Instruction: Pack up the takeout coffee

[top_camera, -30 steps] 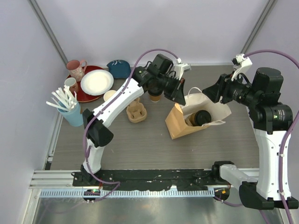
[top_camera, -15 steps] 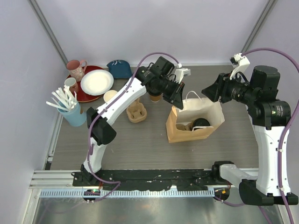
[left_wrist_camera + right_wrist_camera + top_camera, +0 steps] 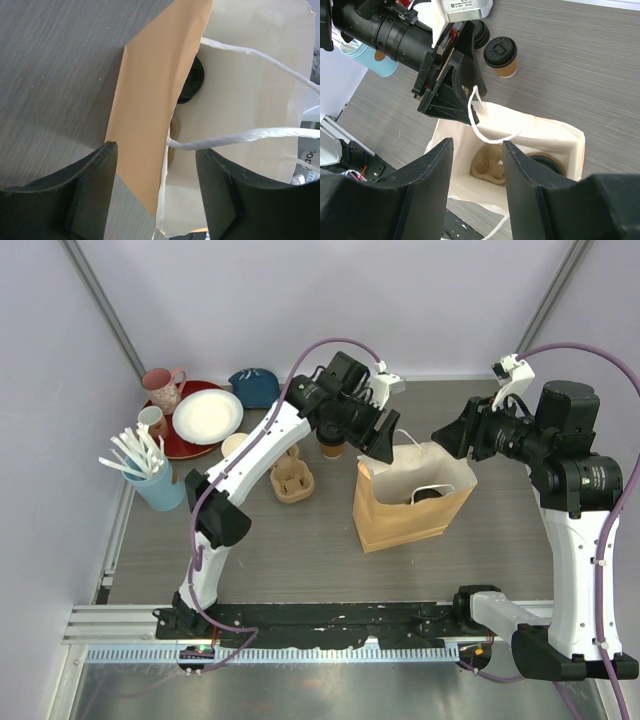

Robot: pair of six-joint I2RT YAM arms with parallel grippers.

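Both claws are open and empty: left gripper (image 3: 156,149), right gripper (image 3: 476,144). The left gripper should clear the bag (image 3: 410,515) handle (image 3: 240,136), then take the outside takeout coffee (image 3: 501,57) upright, low on its body.

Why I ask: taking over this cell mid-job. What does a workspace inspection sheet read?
Surface: grey wood-grain table, no spills seen.
Job's things: paper bag upright, open; lidded coffee cup inside beside a tan pulp piece; second lidded coffee cup standing outside it.
Clutter: cup carrier, blue cup of utensils, plates, pink mug, all left.
End effectors: left end effector open, straddling bag rim; right end effector open above bag.
Cables: purple cable looped over each arm.
Surroundings: pale walls.
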